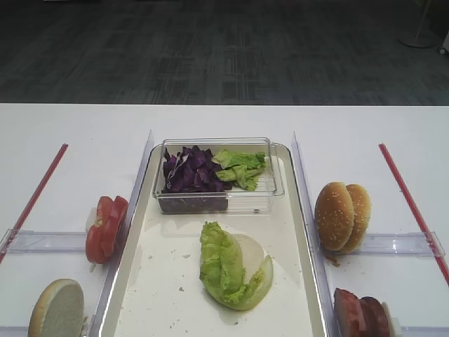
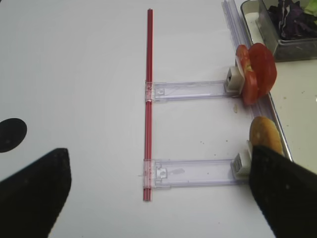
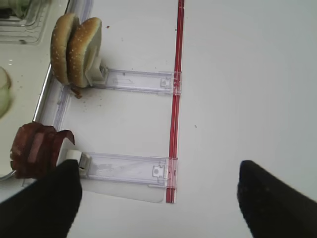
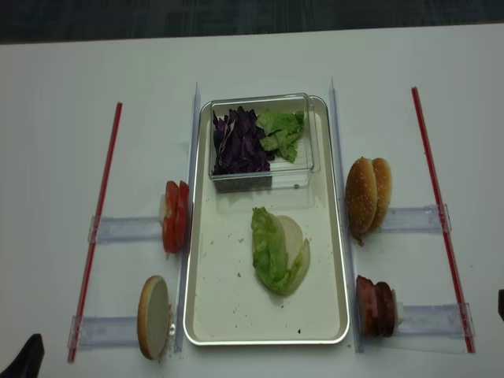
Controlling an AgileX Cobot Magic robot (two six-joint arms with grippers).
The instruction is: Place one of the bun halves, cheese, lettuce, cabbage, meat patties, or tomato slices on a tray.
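The silver tray point(image 1: 168, 281) lies in the middle. On it a light-green lettuce leaf point(image 1: 219, 263) rests over a pale cheese slice point(image 1: 251, 253). Purple cabbage point(image 1: 189, 172) and more lettuce point(image 1: 242, 167) fill a clear box. Tomato slices point(image 1: 105, 228) and a bun half point(image 1: 57, 309) stand left of the tray. Two bun halves point(image 1: 342, 215) and meat patties point(image 1: 361, 314) stand to its right. My left gripper point(image 2: 156, 196) hangs open and empty over the table beside the left bun half point(image 2: 265, 134). My right gripper point(image 3: 158, 201) is open and empty beside the patties point(image 3: 34, 151).
The clear box point(image 1: 210, 203) sits at the tray's far end. Red strips point(image 1: 410, 203) point(image 2: 148, 99) run down both sides of the table. Clear plastic holders point(image 3: 129, 168) point(image 2: 193, 171) carry the upright food. Clear dividers point(image 1: 303, 182) flank the tray.
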